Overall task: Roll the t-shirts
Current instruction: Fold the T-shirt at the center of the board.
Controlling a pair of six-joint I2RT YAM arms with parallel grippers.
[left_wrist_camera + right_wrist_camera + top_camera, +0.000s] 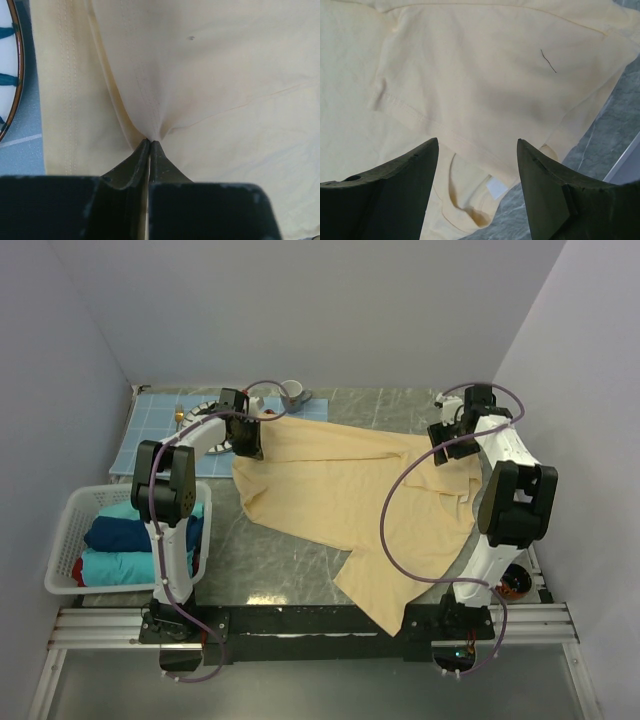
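A large pale yellow-cream t-shirt point(350, 495) lies spread and rumpled across the grey marbled table point(270, 560), one part hanging toward the front edge. My left gripper point(247, 443) is at its far left corner, shut on a pinch of the cloth point(150, 135) near a stitched hem. My right gripper point(447, 452) is open above the shirt's right side, over the neck opening and its small white label point(497, 189); nothing is between its fingers point(400, 175).
A white basket point(70, 540) with folded blue, teal and red shirts stands at the left. A blue mat point(150, 425) with a striped plate point(10, 70) and a mug point(293, 393) sits at the back left. Walls close in on both sides.
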